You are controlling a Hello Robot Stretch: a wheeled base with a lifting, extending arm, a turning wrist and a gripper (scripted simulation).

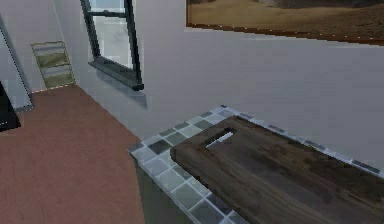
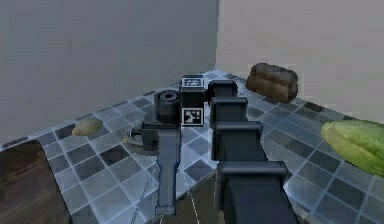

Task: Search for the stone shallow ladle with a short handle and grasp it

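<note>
Dark wooden board point(image 1: 290, 175) on a grey-tiled counter point(image 1: 165, 160), window point(image 1: 112, 40) and framed picture point(image 1: 290, 18) beyond.

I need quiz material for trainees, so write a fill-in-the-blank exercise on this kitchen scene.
1. The dark wooden cutting board lies on a countertop covered with grey ____.
2. In the forward view, the dark-framed window is ____ of the framed landscape painting.
3. In the arm side view, the brown bread loaf lies ____ of the dark square arm.
Missing words: tiles; left; right.
</note>
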